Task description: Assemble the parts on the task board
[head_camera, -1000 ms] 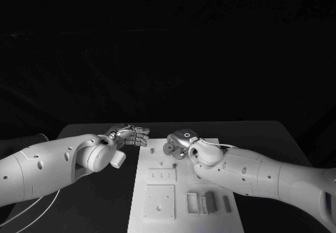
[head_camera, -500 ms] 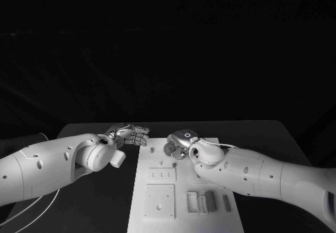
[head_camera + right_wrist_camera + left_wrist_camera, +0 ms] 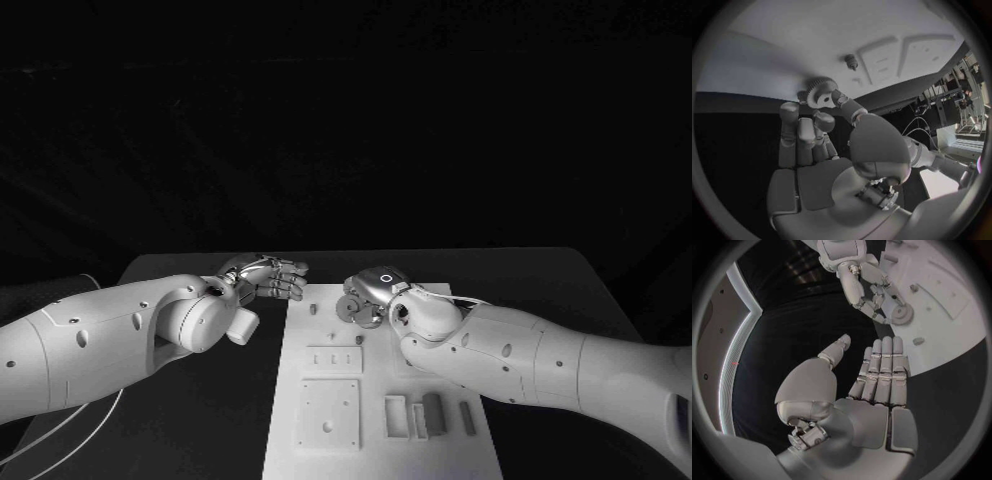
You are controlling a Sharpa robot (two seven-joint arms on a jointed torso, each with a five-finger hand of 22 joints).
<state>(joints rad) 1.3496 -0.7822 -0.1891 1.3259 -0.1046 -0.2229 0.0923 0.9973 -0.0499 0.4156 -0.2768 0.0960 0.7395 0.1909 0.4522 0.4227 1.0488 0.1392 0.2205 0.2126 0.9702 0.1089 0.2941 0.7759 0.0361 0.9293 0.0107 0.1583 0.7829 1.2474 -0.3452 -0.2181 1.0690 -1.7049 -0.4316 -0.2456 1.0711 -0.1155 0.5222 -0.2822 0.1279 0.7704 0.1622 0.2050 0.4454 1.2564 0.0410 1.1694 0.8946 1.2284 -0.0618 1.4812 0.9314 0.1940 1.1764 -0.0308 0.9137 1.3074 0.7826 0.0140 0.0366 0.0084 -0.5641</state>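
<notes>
Hardly anything has changed over the last second: both arms sit where they were, and the right hand (image 3: 364, 298) has only settled a touch at the far end of the task board (image 3: 378, 440). Its thumb and a finger pinch a small toothed gear (image 3: 821, 94), held right at the board's surface near the far edge; the other fingers are bent alongside. A short peg (image 3: 851, 61) stands on the board to the left of the gear. The left hand (image 3: 271, 279) hovers over the black table (image 3: 548, 270) just beside the board's far left corner, fingers straight and close together, thumb apart, holding nothing. Several slim parts (image 3: 430, 414) stand near the board's close end.
</notes>
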